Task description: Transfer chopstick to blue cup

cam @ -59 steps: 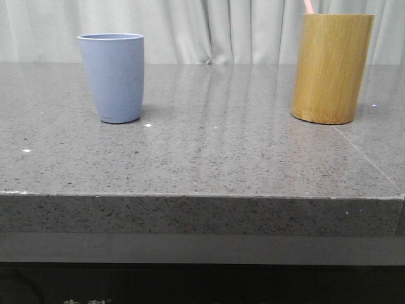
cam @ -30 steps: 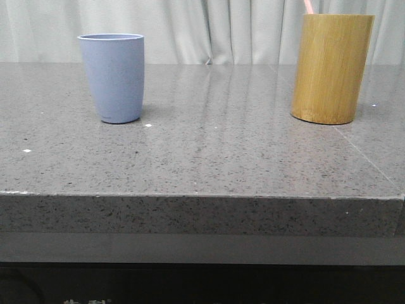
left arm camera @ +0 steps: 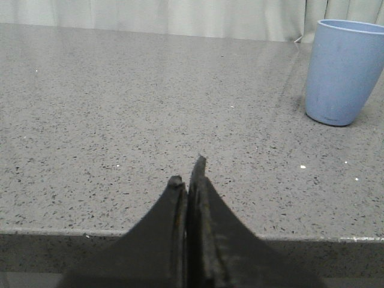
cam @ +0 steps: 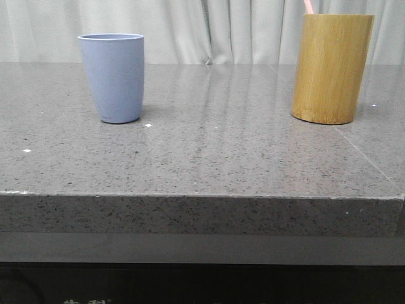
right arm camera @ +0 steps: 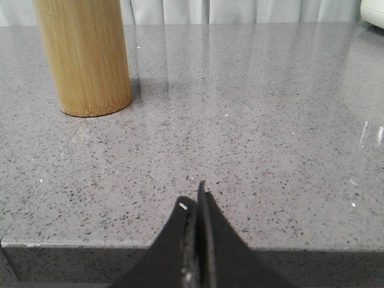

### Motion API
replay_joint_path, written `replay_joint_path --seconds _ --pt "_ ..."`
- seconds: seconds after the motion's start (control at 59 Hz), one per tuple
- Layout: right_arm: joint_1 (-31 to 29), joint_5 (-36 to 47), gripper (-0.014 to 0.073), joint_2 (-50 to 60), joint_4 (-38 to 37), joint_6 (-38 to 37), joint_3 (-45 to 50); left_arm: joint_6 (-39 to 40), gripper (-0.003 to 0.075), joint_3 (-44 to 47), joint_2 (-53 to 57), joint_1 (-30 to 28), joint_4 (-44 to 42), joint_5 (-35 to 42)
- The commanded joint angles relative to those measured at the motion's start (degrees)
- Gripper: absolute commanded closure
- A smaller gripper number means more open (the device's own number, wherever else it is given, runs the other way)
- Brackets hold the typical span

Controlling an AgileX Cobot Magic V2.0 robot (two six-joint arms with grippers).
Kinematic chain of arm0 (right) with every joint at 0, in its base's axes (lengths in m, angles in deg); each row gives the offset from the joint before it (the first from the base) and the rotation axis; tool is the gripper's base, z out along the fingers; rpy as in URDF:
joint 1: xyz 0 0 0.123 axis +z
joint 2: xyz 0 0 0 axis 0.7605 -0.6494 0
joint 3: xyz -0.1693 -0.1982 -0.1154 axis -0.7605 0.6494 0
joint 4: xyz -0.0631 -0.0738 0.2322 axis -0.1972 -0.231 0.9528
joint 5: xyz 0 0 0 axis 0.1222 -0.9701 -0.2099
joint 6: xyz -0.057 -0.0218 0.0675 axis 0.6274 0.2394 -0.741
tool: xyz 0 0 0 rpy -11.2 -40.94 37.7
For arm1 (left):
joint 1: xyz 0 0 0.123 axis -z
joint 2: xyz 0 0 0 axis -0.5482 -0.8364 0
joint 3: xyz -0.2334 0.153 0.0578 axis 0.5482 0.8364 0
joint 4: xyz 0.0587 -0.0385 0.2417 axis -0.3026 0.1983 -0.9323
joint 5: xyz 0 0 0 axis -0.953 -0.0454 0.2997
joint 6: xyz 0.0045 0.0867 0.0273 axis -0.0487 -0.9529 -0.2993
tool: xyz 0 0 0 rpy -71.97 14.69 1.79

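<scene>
The blue cup stands upright at the left of the grey stone table; it also shows in the left wrist view. A pink chopstick tip sticks out of the tall bamboo holder at the right; the holder also shows in the right wrist view, its top cut off. My left gripper is shut and empty near the table's front edge, well short of the cup. My right gripper is shut and empty near the front edge, apart from the holder. Neither gripper shows in the front view.
The grey speckled table has a thick front edge. A pale curtain hangs behind it. A white object's corner shows at the far edge of the right wrist view.
</scene>
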Motion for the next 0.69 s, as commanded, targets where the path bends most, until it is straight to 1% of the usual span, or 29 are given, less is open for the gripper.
replay_joint_path --seconds 0.0,0.102,0.186,0.305,0.424,0.492,0.61,0.678 --pt "-0.3 4.5 0.0661 1.1 -0.4 0.5 -0.3 0.0 0.0739 0.4 1.4 -0.2 0.6 4.8" --pt "-0.3 5.9 0.0661 1.1 0.6 0.4 -0.3 0.0 0.0739 0.4 1.4 -0.2 0.6 5.5" --pt "-0.3 10.2 0.0661 1.1 3.6 0.3 -1.2 0.0 0.0739 0.1 1.4 -0.2 0.6 10.0" --pt "-0.3 8.8 0.0661 0.7 4.7 0.3 -6.5 0.0 0.0739 -2.9 1.4 -0.2 0.2 11.3" --pt "-0.3 3.5 0.0659 -1.0 4.6 0.3 -14.5 0.0 0.0739 -9.6 0.8 -0.2 0.2 8.8" --pt "-0.3 0.1 0.0652 -3.9 4.6 0.3 -18.9 0.0 0.0739 -13.9 -0.9 -0.2 -0.3 6.7" --pt "-0.3 -4.6 0.0652 -11.8 4.6 0.3 -26.6 0.0 0.0739 -21.8 -7.7 -0.2 -2.2 0.7" --pt "-0.3 -5.0 0.0652 -16.6 4.6 0.3 -29.9 0.0 0.0739 -25.4 -13.2 -0.2 -2.2 -1.6"
